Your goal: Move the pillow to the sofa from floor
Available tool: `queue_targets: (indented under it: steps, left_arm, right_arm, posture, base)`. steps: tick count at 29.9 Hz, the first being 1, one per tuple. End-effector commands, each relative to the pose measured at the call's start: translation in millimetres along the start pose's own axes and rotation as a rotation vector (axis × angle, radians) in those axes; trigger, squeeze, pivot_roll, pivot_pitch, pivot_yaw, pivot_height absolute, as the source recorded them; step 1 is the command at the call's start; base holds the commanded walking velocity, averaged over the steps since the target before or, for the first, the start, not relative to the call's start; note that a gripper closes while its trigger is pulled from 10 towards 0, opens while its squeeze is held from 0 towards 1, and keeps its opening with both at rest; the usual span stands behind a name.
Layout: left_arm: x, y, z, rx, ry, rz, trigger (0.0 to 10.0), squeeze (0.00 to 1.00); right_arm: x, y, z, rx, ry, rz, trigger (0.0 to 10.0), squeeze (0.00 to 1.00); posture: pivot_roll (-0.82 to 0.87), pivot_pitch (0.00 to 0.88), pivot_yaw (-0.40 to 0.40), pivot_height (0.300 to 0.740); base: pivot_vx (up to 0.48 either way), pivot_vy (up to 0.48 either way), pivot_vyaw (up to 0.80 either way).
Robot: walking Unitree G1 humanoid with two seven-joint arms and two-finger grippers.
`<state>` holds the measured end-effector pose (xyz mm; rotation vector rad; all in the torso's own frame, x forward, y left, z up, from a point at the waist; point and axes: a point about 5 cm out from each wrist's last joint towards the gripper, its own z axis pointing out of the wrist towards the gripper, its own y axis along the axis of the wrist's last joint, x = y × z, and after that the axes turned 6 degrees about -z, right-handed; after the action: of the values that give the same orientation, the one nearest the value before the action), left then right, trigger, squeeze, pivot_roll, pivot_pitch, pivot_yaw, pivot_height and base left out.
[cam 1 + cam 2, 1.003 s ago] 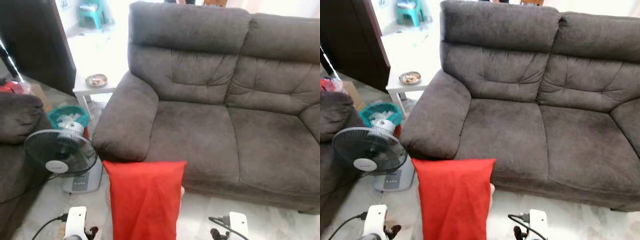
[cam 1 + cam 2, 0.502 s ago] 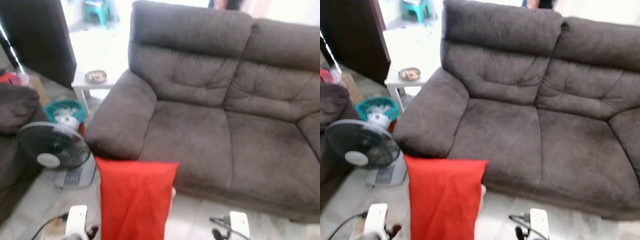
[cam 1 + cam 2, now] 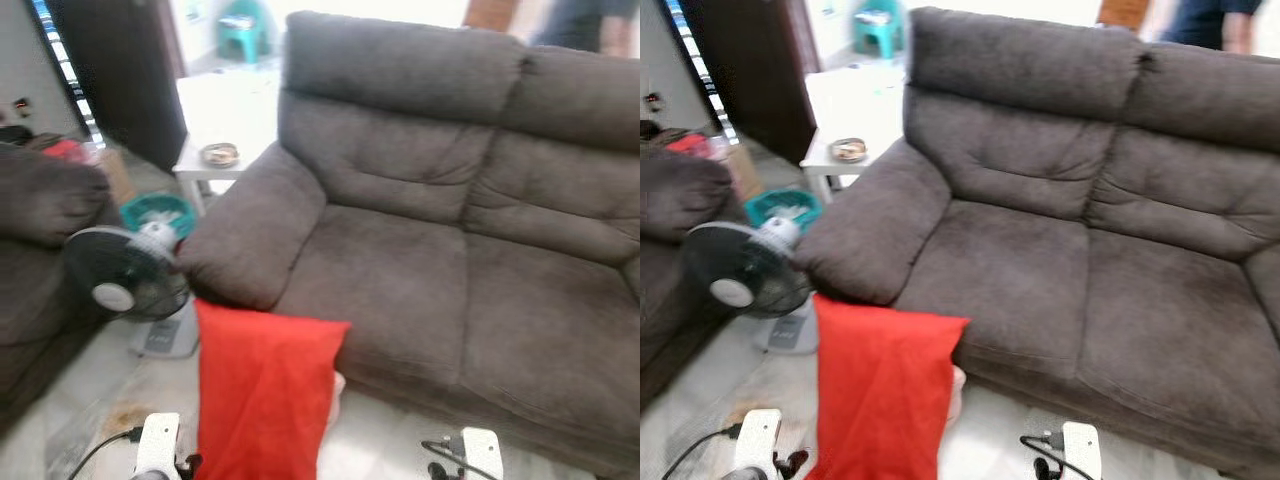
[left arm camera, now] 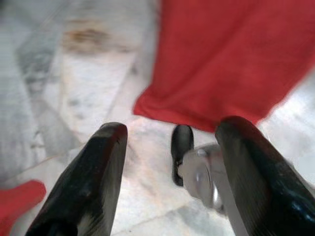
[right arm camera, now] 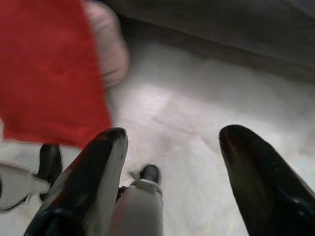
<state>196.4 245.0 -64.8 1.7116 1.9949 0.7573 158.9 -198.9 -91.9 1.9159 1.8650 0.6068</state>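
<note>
Below, red pillow (image 3: 262, 390) leaning on sofa (image 3: 420, 270), left pincer (image 4: 170, 182) and right pincer (image 5: 170, 182) both apart.

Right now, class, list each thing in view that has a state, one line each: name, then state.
pillow: upright on the floor, leaning against the sofa front
sofa: seats bare
fan: standing on the floor
left hand: open, holding nothing
right hand: open, holding nothing
</note>
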Motion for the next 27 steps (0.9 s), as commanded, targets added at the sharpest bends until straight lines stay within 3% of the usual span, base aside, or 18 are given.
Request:
queue_targets:
  steps: [1,10,20,22,27]
  left_arm:
    - [-4.1,-11.2,-1.2,0.035,-0.007,0.015,10.0,0.0]
    - [-3.6,-10.4,-1.0,0.031,0.01,-0.006,10.0,0.0]
    - [-3.3,-9.6,-0.9,0.029,0.015,-0.008,10.0,0.0]
    - [-3.2,-9.3,-0.8,0.028,0.015,-0.007,10.0,0.0]
    - [-2.8,-9.1,-0.9,0.028,0.016,-0.007,10.0,0.0]
  right_arm:
    - [-5.5,6.1,0.1,-0.019,-0.012,-0.011,10.0,0.0]
    - [-5.6,7.4,0.3,-0.023,-0.007,-0.003,10.0,0.0]
    - [-5.5,7.6,0.5,-0.018,-0.009,0.0,10.0,0.0]
    - [-5.8,9.3,0.6,-0.024,-0.009,-0.04,10.0,0.0]
    - [-5.0,8.6,0.7,-0.024,-0.006,-0.008,10.0,0.0]
  posture:
    - [0.14,0.001,-0.059,0.74]
    - [0.14,0.023,-0.068,0.74]
    - [0.15,0.03,-0.068,0.74]
    - [0.14,0.031,-0.067,0.74]
    - [0.14,0.036,-0.066,0.74]
  base:
    - [0.0,-0.266,0.8]
    - [0.0,-0.257,0.8]
    - [0.0,-0.253,0.04]
    - [0.0,-0.251,0.8]
    - [0.0,-0.25,0.8]
